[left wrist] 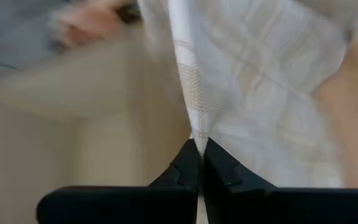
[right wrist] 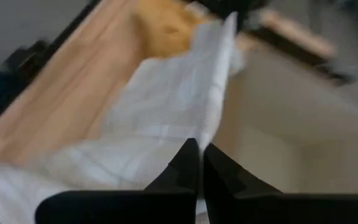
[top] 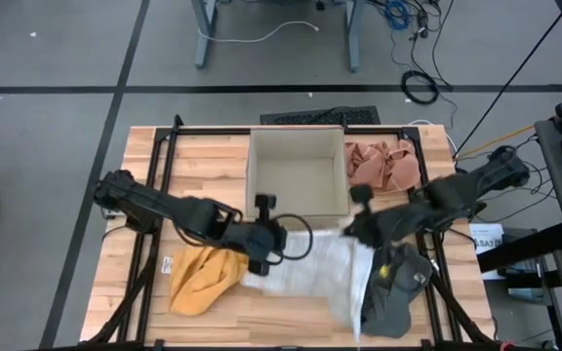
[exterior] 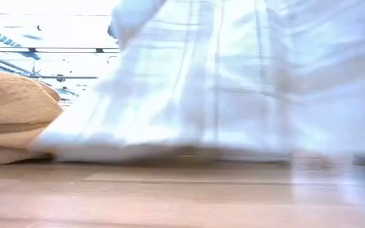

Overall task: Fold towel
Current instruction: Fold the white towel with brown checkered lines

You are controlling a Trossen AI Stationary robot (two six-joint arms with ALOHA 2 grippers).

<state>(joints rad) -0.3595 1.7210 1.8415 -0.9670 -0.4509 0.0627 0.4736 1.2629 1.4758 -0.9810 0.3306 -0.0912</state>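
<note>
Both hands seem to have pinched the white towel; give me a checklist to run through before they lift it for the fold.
1. Left hand shut on the white towel edge: ok.
2. Right hand shut on the towel's other edge: ok.
3. Towel spread flat between the hands: ok, it hangs spread out.
4. Yellow cloth clear of the towel: cannot tell, it lies right beside it.
5. Grey cloth clear of the towel: not ok, towel overlaps it.
6. Open box behind, apart from the towel: cannot tell.
</note>
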